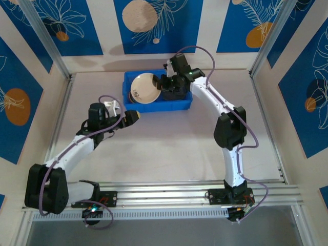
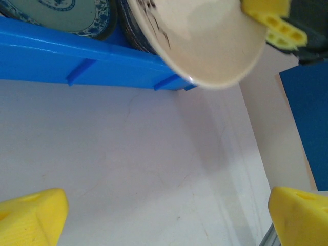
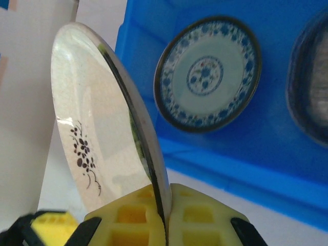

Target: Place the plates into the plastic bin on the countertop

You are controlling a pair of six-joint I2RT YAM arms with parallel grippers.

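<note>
Rails point(image 1: 164, 190) run along the near edge, then pale beige countertop point(image 1: 164, 148), smooth, boxed in by beige walls point(image 1: 102, 62) with blue leaf-print panels point(image 1: 20, 97). Blue bin point(image 1: 169, 106) sits at the far side. My right gripper point(image 3: 165, 210) is clamped on the rim of a cream plate point(image 3: 97, 128), held tilted on edge over the bin's left half. A blue-patterned plate point(image 3: 207, 81) lies flat inside. My left gripper point(image 2: 166, 215) — jaws spread wide, empty — hovers over the countertop just before the bin's front wall.

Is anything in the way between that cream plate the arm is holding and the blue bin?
Nothing visible. The right gripper holds the cream plate tilted over the blue bin, where a patterned plate already lies.
</note>
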